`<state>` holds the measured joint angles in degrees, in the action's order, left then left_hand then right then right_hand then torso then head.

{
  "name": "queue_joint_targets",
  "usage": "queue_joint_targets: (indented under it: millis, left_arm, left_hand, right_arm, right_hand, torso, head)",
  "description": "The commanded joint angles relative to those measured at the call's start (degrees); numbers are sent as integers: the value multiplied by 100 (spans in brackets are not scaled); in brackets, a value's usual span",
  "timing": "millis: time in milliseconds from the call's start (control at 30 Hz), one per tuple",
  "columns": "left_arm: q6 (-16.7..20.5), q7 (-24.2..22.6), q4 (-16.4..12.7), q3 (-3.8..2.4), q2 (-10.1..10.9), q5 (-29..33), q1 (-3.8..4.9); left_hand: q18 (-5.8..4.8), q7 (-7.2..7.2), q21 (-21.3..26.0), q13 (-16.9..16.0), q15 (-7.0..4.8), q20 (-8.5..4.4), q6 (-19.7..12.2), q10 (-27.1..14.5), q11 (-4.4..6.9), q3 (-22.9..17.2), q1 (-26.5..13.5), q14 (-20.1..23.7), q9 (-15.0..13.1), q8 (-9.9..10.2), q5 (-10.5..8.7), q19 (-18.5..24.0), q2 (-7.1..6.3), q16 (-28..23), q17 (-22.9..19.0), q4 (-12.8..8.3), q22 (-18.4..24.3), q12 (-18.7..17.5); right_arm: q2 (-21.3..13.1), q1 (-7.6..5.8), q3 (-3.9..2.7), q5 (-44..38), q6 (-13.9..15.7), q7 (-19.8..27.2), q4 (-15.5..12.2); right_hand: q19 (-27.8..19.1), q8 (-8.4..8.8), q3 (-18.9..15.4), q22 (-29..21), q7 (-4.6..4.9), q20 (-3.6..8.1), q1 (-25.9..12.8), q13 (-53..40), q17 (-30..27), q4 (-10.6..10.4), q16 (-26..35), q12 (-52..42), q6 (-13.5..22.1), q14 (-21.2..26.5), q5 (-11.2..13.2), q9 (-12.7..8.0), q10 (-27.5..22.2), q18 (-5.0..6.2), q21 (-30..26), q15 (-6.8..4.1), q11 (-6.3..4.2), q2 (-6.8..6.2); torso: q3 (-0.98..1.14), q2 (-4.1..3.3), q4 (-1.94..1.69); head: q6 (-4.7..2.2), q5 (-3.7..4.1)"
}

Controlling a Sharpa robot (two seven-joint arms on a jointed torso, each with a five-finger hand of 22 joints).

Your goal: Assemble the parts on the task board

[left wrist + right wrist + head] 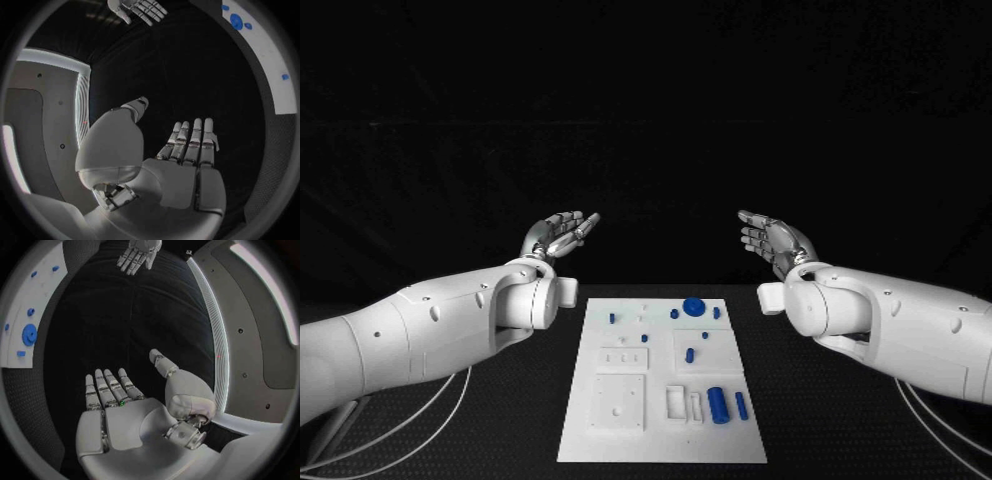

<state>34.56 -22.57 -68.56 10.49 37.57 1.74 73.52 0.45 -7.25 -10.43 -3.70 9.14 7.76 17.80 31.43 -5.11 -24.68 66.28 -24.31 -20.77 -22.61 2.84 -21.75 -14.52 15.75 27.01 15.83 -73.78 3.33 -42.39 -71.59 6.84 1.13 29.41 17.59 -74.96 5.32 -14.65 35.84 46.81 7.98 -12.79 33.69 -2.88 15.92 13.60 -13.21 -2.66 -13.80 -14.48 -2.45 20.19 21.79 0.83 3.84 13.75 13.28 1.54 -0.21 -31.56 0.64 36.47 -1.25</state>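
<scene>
We judge the task barely begun: on the task board [661, 385], lying in the middle of the black surface [516, 440] near us, several blue parts [720, 405] still lie loose, two cylinders at its near right and a round disc [694, 305] with smaller pieces at its far end. Our left hand [563, 235] and right hand [772, 240] hover beyond the board's far end, palms facing, fingers spread apart, holding and touching nothing.
</scene>
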Motion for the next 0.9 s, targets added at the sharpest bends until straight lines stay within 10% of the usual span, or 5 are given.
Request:
queue_joint_targets:
  millis: [33,400,433,633,900]
  left_arm:
    - [-742,409,254,98,-100,133,142]
    - [-899,507,479,205,-177,160,281]
    - [-1242,503,431,216,-62,150,279]
    - [-1325,516,304,219,55,-78,285]
    - [-1473,578,32,221,231,-344,375]
  left_hand:
    - [-45,-16,-65,-19,22,19,108,149,-27,-105,261,-115,-88,-118,45,-102,-50,87,103,42,-274,46]
    - [12,-293,-393,-131,115,-199,533,878,-313,251,543,-742,-262,-364,52,-528,277,431,241,-122,-245,286]
    - [55,-372,-462,-171,100,-267,738,1113,-379,339,654,-980,-286,-437,64,-706,386,535,266,-203,-234,388]
    - [318,-422,-796,-328,-72,-482,1751,2305,-398,709,1221,-2178,-289,-614,357,-1654,750,1013,390,-717,-187,859]
    - [364,-243,-1025,-462,-351,-729,2661,3311,-127,720,1532,-2945,-249,-549,443,-2326,967,1212,497,-1294,-170,1117]
  right_arm:
    - [50,-175,91,67,-1285,-866,262]
    - [121,-507,285,106,-1982,-1375,704]
    - [282,-500,285,-2346,-1556,-1242,1075]
    - [424,-486,284,-3557,-1417,-1284,1245]
    - [529,-486,281,-5198,-1299,-1329,1297]
  right_hand:
    - [75,-186,73,420,543,-96,412,-36,214,269,-207,-61,-179,-208,-50,187,294,-83,120,69,66,-15]
    - [980,-747,39,2906,649,35,1882,-204,679,283,-885,-407,-1115,-1398,-246,564,1882,148,639,239,184,-432]
    - [1238,-798,76,2871,630,67,2050,-226,698,286,-982,-489,-1310,-1691,-275,552,2141,267,685,175,161,-505]
    - [2171,-1023,258,2656,509,106,2472,-357,854,289,-1313,-797,-2261,-2759,-275,515,3184,689,809,-212,-201,-618]
    - [3447,-1135,470,2445,269,108,2697,-463,1186,294,-1680,-901,-3147,-3997,-276,518,4059,1199,1106,-758,-518,-704]
  torso:
    - [-1,0,3]
    - [-1,0,3]
    - [-12,6,9]
    - [-29,-12,15]
    - [-61,-104,5]
  head:
    - [-1,0]
    - [-1,0]
    - [51,-94]
    - [3,-115]
    - [-48,-95]
